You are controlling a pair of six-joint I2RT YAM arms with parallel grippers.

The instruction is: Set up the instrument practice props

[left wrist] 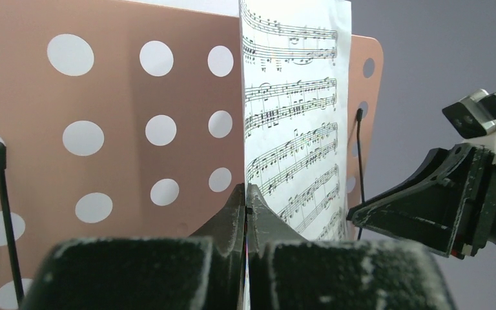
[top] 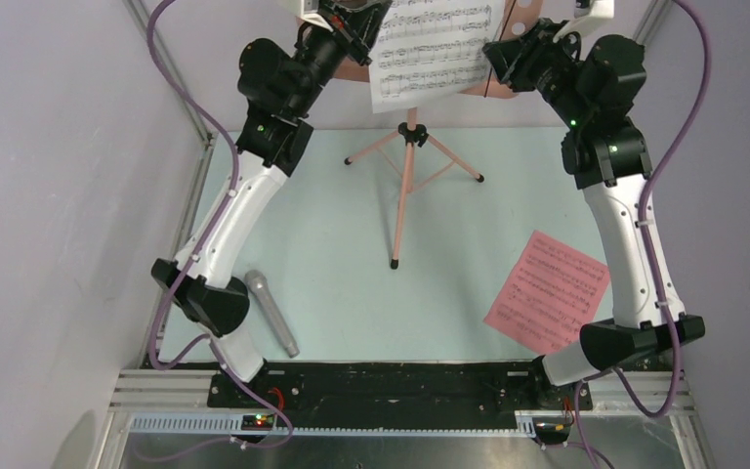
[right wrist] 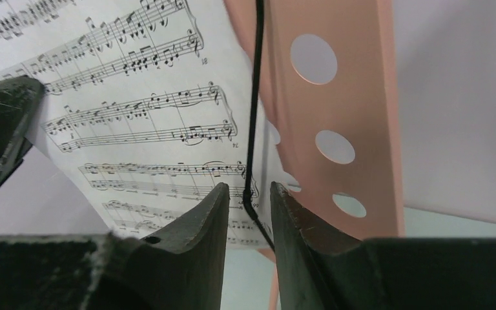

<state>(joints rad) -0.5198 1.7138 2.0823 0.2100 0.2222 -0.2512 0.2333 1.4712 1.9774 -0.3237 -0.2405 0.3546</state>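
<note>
- Pinching the left edge of the white sheet-music page [left wrist: 290,97] is the left claw [left wrist: 247,191]. It's fully closed on the paper, and the sheet extends to the right of the fingertips.
- That page is upright against the perforated desk of the salmon-pink music stand [left wrist: 103,103], over toward the desk's right side.
- The right claw [right wrist: 248,188] is up at the desk's right edge. Its fingers are partly apart, with the thin black wire arm [right wrist: 256,97] running down between them, so it's open around the wire, not squeezed shut on it.
- From the top camera, the stand's tripod sits at the far middle of the pale green worktop [top: 332,254], with both arms reaching up to the desk from either side.
- The pink page [top: 547,291] lies flat at the near right, one corner tucked under the right arm.
- The grey microphone [top: 271,313] is lying on its side at the near left, just beside the left arm's base.
</note>
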